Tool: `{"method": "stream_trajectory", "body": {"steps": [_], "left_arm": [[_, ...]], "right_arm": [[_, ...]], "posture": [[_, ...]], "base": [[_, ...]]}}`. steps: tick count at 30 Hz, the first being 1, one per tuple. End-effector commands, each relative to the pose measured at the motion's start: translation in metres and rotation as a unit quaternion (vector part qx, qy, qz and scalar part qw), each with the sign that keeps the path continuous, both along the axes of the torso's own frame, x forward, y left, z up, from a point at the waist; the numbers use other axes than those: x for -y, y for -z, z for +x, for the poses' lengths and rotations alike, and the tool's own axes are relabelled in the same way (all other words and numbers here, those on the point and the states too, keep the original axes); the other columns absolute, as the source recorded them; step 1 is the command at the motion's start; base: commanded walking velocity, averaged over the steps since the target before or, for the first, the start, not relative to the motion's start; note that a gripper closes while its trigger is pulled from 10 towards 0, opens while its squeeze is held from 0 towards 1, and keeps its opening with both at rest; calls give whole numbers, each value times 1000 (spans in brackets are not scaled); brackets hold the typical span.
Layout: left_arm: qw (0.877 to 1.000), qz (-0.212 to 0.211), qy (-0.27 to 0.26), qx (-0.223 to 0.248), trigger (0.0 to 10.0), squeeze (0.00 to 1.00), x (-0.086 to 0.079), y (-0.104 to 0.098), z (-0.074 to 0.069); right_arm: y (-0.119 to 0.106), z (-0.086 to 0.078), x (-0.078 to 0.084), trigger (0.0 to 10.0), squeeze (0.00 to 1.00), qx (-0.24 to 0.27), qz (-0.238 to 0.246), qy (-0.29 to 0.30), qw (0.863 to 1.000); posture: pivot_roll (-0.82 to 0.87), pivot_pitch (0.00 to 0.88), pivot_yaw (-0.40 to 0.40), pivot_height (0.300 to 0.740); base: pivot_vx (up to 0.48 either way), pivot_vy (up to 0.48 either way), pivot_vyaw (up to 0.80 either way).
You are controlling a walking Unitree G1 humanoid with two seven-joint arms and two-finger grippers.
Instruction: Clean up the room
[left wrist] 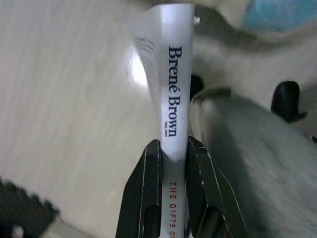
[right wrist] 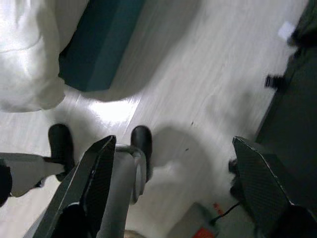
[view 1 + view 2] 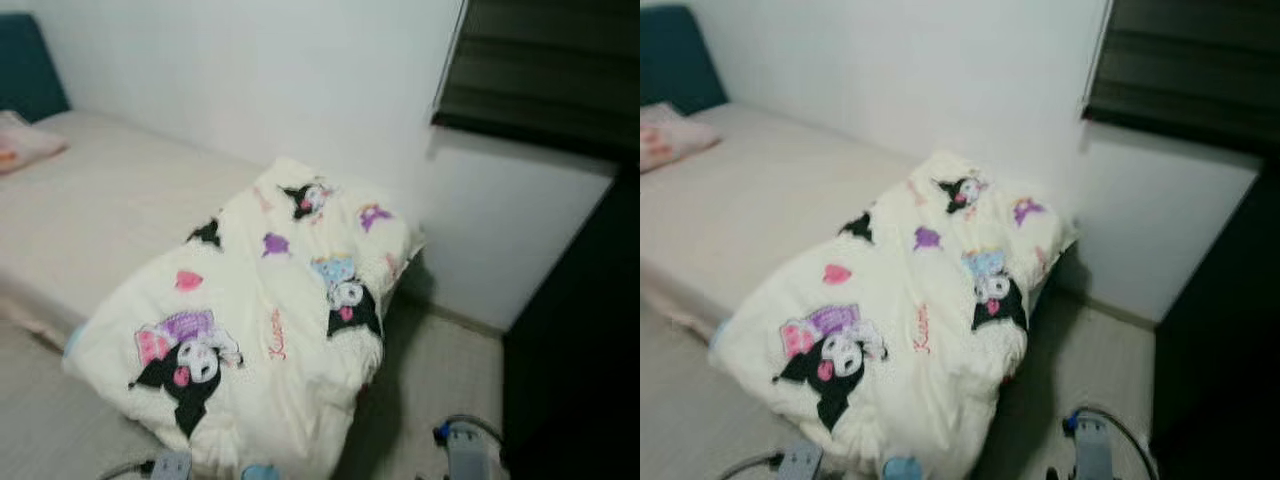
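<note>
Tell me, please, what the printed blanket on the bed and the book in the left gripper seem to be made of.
The blanket looks like soft, matte padded fabric: it slumps in puffy folds. The book, clamped in the left gripper, looks like paper with a slightly glossy white cover, judging by its printed spine.

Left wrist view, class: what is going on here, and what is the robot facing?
The left gripper is shut on a white book, pinching its spine, which reads Brené Brown, above the pale floor. The right gripper hangs open over the floor, holding nothing. Ahead lies a bed with a cartoon-print duvet bunched at its foot.
</note>
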State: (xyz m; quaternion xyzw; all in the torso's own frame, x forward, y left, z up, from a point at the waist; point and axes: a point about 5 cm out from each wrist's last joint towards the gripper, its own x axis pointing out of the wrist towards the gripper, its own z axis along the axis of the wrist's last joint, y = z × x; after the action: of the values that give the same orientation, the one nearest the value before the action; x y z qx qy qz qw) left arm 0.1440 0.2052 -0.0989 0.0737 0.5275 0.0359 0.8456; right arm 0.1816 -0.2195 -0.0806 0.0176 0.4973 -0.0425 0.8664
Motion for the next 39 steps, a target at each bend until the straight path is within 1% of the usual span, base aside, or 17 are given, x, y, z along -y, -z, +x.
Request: {"method": "stream_trajectory", "body": {"steps": [1,3,8,12,26,31,34,39], "left_arm": [[1000,8,3,-10,10000,0,-5,1,-6],[1000,7,2,-13,10000,0,-5,2,-7],[1000,8,2,-15,10000,0,-6,2,-9],[1000,8,1,-16,10000,0,-5,2,-9],[1000,13,8,-22,10000,0,-6,4,-14],[1000,11,2,-21,10000,0,-5,4,-16],[1000,13,6,-24,10000,0,-5,5,-16],[1000,16,7,-22,10000,0,-5,4,-15]], "right_arm": [[0,2,-6,10000,0,1,5,-4,1000],[1,2,-8,10000,0,-3,2,4,1000],[0,2,-6,10000,0,-1,-1,-1,1000],[0,2,-6,10000,0,-2,0,-17,1000],[0,1,-4,10000,0,-2,2,-16,1000],[0,2,-3,10000,0,-2,-8,-27,1000],[-1,2,0,10000,0,1,-29,-37,999],[-2,3,2,10000,0,6,-34,-41,999]], "posture": [[-18,0,-54,740],[-19,0,-54,740],[-19,0,-56,740],[-16,0,-57,740],[-18,0,-63,740],[-19,0,-65,740],[-21,0,-66,740],[-20,0,-67,740]], "base": [[0,-364,794],[0,-364,0],[0,-365,0],[0,-364,788],[0,-362,788],[0,0,788],[0,0,788],[0,0,784]]}}
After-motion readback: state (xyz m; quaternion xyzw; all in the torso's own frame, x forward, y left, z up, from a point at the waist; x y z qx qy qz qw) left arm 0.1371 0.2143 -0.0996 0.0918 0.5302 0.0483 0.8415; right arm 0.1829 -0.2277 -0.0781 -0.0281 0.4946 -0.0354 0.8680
